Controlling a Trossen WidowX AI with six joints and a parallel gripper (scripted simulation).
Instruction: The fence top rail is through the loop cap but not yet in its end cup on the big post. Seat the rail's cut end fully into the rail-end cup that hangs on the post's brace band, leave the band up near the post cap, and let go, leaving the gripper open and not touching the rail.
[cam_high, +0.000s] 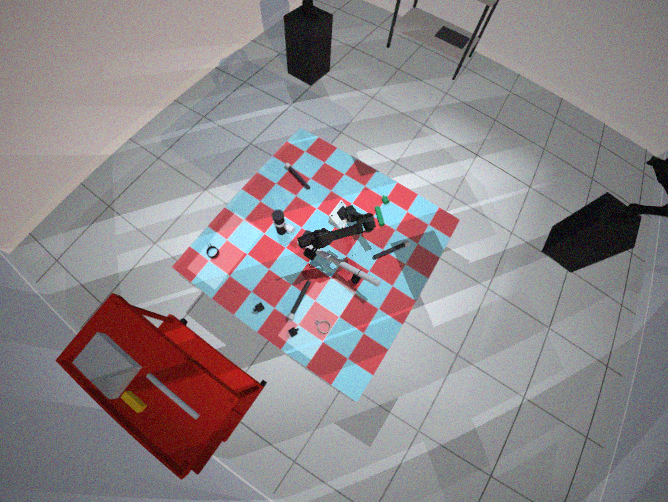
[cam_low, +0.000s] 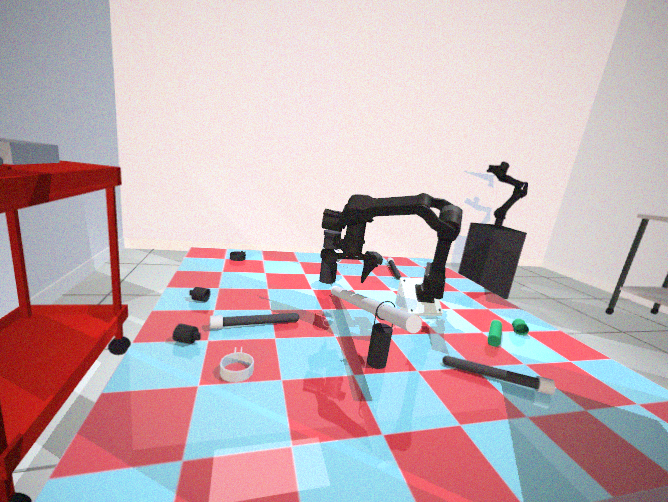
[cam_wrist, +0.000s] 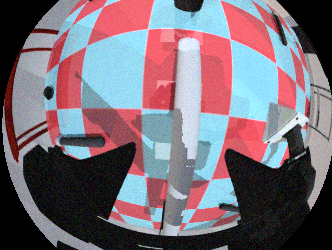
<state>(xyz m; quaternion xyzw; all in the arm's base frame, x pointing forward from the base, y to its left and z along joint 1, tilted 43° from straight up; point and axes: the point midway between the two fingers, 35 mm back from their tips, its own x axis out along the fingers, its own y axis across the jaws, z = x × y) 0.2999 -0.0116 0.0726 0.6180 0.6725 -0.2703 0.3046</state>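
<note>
The white rail (cam_high: 371, 278) (cam_low: 399, 317) (cam_wrist: 190, 90) runs through the black loop cap (cam_low: 384, 302) on the small post (cam_high: 355, 279) (cam_low: 380, 348). In the wrist view its cut end lies ahead of the fingers, short of the big post (cam_high: 279, 221) (cam_low: 327, 274) (cam_wrist: 188, 4). The white cup (cam_high: 289, 229) on the post faces the rail; the arm largely hides it in the exterior view. My gripper (cam_high: 317, 249) (cam_low: 345, 277) (cam_wrist: 182, 150) is open and empty, pointing down above the rail, which runs between the fingers in the wrist view.
A dark rod (cam_high: 300, 299) (cam_low: 256, 320) and a white ring (cam_high: 322, 327) (cam_low: 236, 372) lie on the cart side. Another rod (cam_high: 389, 250) (cam_low: 491, 370) and green pieces (cam_high: 379, 215) (cam_low: 494, 333) lie opposite. The arm's white base plate (cam_high: 337, 214) (cam_low: 408, 294) stands beside the rail.
</note>
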